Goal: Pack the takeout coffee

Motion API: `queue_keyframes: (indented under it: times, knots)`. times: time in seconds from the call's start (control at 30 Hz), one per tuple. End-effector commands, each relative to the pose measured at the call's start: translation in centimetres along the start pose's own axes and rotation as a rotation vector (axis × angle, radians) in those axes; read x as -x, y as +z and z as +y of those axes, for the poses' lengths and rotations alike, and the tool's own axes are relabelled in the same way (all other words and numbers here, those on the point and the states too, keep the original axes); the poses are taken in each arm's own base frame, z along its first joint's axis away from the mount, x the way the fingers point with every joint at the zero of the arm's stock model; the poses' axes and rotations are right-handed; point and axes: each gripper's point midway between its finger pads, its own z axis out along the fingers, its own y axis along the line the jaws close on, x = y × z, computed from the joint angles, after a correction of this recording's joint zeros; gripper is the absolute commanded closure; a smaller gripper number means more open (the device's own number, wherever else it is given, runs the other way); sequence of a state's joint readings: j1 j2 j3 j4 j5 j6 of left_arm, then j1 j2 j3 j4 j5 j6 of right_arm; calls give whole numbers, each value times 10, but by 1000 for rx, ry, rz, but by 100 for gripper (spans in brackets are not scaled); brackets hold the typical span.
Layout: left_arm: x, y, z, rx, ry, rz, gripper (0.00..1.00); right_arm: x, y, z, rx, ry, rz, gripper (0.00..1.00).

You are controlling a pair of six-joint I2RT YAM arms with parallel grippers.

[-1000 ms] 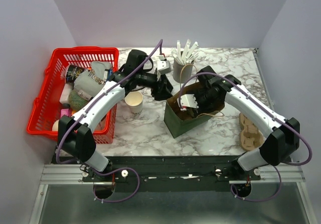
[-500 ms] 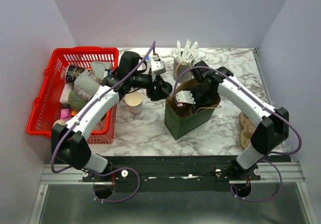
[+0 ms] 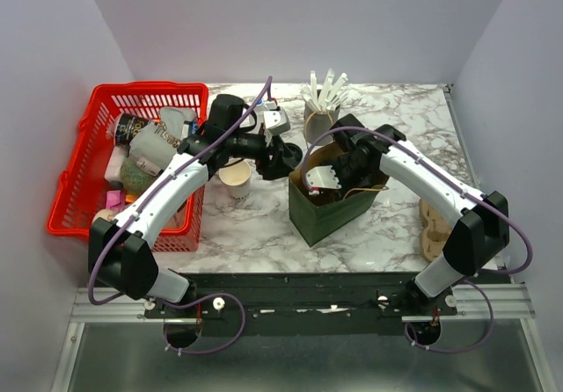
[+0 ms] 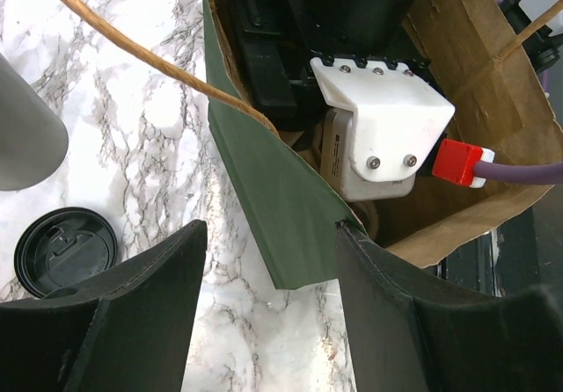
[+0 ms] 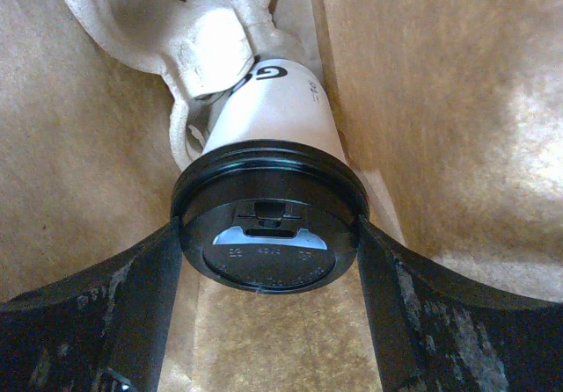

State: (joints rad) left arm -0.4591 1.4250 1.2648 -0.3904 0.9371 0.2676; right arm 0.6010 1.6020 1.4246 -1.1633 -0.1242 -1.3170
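Note:
The takeout coffee (image 5: pixel 268 234), a white paper cup with a black lid, sits tilted inside the green paper bag (image 3: pixel 327 218), its base in the grey pulp holder (image 5: pixel 207 58). My right gripper (image 5: pixel 268 264) is down in the bag (image 5: pixel 440 102), shut on the cup's lid with a finger on each side. In the top view its black wrist with a white bracket (image 3: pixel 327 177) shows in the bag's mouth. My left gripper (image 4: pixel 268 260) is open at the bag's left rim (image 4: pixel 264 172), the bag's corner between its fingers; it also shows in the top view (image 3: pixel 295 159).
A plain cream cup (image 3: pixel 235 177) stands left of the bag. A loose black lid (image 4: pixel 66 251) lies on the marble. A grey cup of white sticks (image 3: pixel 322 115) stands behind the bag. A red basket (image 3: pixel 75 194) is at the left, a brown pulp cup holder at the right.
My left gripper has hardly moved, still at the bag's left rim. My right gripper has barely moved within the bag, which looks much the same.

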Motion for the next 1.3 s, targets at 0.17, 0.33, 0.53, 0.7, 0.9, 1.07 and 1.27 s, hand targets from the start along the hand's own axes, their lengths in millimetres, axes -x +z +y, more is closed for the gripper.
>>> queue_keyframes:
  times: [0.17, 0.33, 0.53, 0.7, 0.9, 1.07, 1.27]
  knots:
    - [7, -4, -3, 10, 26, -15, 31, -12, 24, 40, 169, 49, 41, 68]
    - [12, -6, 0, 20, 37, -18, 31, -11, 23, 37, 156, 65, 41, 64]
    - [18, -14, 5, 36, 55, -11, 31, -1, 6, 12, 72, 110, 7, 51]
    - [22, -15, 10, 39, 52, -13, 31, 0, -1, 12, 50, 110, -4, 31]
    - [27, -16, 13, 44, 54, -20, 30, 2, -7, 7, 12, 113, -14, 0]
    - [30, -15, 14, 43, 53, -27, 30, 9, -20, 2, -15, 140, -43, 0]
    - [34, -13, 15, 35, 37, -42, 30, 21, -43, -4, -44, 171, -91, 0]
